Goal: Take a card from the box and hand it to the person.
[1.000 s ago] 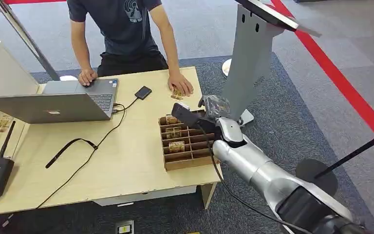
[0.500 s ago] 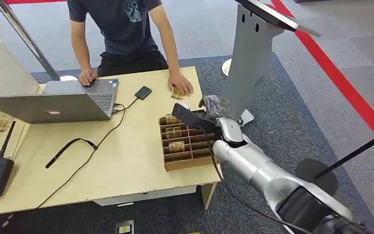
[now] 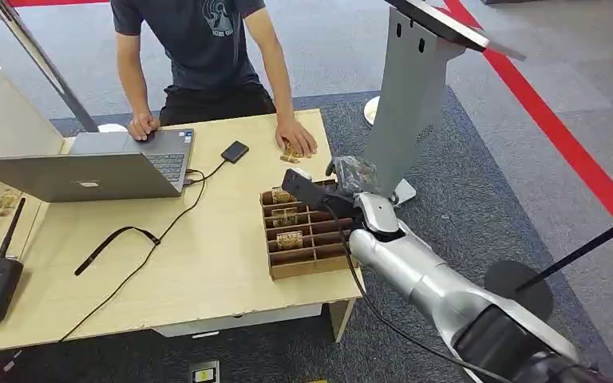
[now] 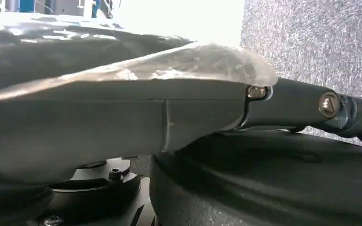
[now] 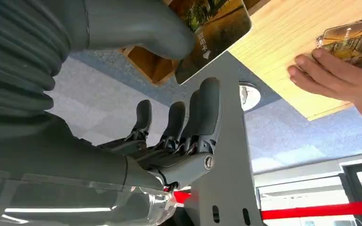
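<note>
In the head view you see the right hand [image 3: 350, 177] hanging over the far right corner of the box [image 3: 307, 231], a brown divided tray at the right end of the table [image 3: 215, 271]. Several cards [image 3: 289, 238] lie in the box's left compartments. Beyond the box, the person's hand [image 3: 297, 140] rests flat on the table over another card [image 3: 289, 152]. A laptop [image 3: 96, 169] stands well to the left of the box, with a black cable [image 3: 140, 243] between them and a grey stand [image 3: 407, 96] just to the box's right. In the left wrist view you cannot tell how the left hand [image 4: 122, 122] is set; grey carpet [image 4: 311, 42] lies behind it. In the right wrist view you find the hand open, the thumb [image 5: 141, 28] in front of a card [image 5: 212, 33] at the box, the other fingers extended, with the person's hand [image 5: 334, 75] nearby on the table.
</note>
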Motion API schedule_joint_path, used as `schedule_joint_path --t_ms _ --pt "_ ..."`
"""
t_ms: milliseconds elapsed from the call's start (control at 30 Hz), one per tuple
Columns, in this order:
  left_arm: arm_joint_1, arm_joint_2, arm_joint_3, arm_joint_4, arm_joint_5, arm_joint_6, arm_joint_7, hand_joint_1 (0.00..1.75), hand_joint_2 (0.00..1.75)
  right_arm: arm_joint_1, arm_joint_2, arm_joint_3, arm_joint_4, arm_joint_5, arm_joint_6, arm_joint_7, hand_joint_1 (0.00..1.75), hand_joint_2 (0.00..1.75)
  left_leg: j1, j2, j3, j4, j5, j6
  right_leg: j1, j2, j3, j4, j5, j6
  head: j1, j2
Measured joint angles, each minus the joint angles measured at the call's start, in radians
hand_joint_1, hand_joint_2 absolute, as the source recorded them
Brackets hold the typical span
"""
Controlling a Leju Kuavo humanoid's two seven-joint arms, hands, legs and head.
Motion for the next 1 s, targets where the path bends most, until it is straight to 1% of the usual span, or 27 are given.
schedule_joint_path --t_ms 33,67,133,167,200,267,367,433,500,1000 --pt "0.002 0.0 0.0 0.0 0.007 -0.01 -0.017 0.0 1.75 0.0 0.002 0.0 0.001 0.003 0.003 0.0 0.93 1.75 0.0 0.0 0.0 0.0 0.0 0.0 0.0 0.0 0.0 0.0 0.0 0.0 0.0 0.0" --pt "0.008 0.004 0.0 0.0 0.02 -0.03 -0.055 0.0 1.75 0.0 0.003 0.0 0.001 0.008 0.007 0.0 0.93 1.75 0.0 0.0 0.0 0.0 0.0 0.0 0.0 0.0 0.001 0.0 0.0 0.0 0.0 0.0" --pt "0.027 0.024 0.003 0.0 0.052 -0.094 -0.148 0.0 1.75 0.0 0.012 0.003 0.004 0.023 0.013 0.005 0.94 1.75 0.0 0.001 0.001 0.0 0.0 0.0 0.0 0.0 0.0 0.0 0.0 0.0 0.0 0.0" --pt "0.036 0.042 0.009 0.0 0.074 -0.136 -0.195 0.0 1.75 0.0 0.018 0.005 0.004 0.03 0.016 0.016 0.94 1.75 0.0 0.001 0.001 0.0 0.0 0.0 0.0 0.0 -0.001 0.0 0.0 0.0 0.0 0.0" --pt "0.041 0.052 0.013 -0.001 0.081 -0.169 -0.225 0.0 1.75 0.0 0.022 0.008 0.005 0.036 0.018 0.028 0.94 1.75 0.001 0.001 0.0 0.0 0.0 0.0 0.0 0.0 -0.001 0.0 0.0 0.0 0.0 0.0" --pt "0.048 0.075 0.02 -0.01 0.084 -0.203 -0.253 0.0 1.75 0.001 0.027 0.013 0.004 0.039 0.021 0.06 0.98 1.75 0.002 0.001 0.0 0.0 0.0 0.0 0.0 0.0 -0.001 0.0 0.0 0.0 0.0 0.0" --pt "0.048 0.094 0.023 -0.019 0.076 -0.224 -0.273 0.0 1.75 0.009 0.026 0.017 0.001 0.039 0.026 0.089 0.99 1.75 0.002 0.002 0.001 0.0 0.0 0.0 0.0 0.0 -0.001 0.0 0.0 0.0 0.0 0.0" --pt "0.046 0.101 0.026 -0.026 0.069 -0.225 -0.282 0.0 1.75 0.013 0.025 0.018 -0.006 0.039 0.027 0.093 1.01 1.75 0.002 0.002 0.001 0.0 0.0 0.0 0.0 0.0 -0.001 0.0 0.0 0.0 0.0 0.0" --pt "0.044 0.105 0.027 -0.032 0.066 -0.22 -0.291 0.0 1.75 0.015 0.024 0.019 -0.008 0.039 0.028 0.094 0.99 1.75 0.002 0.002 0.001 0.001 0.0 -0.001 0.0 0.0 0.0 0.0 0.0 0.0 0.0 0.0" --pt "0.012 0.108 0.05 -0.043 0.035 -0.21 -0.311 0.0 1.75 0.026 0.026 0.017 -0.016 0.092 0.028 0.086 0.98 1.75 0.003 0.002 0.001 0.001 0.0 -0.001 0.001 0.0 0.0 0.0 0.0 -0.001 0.0 0.0"
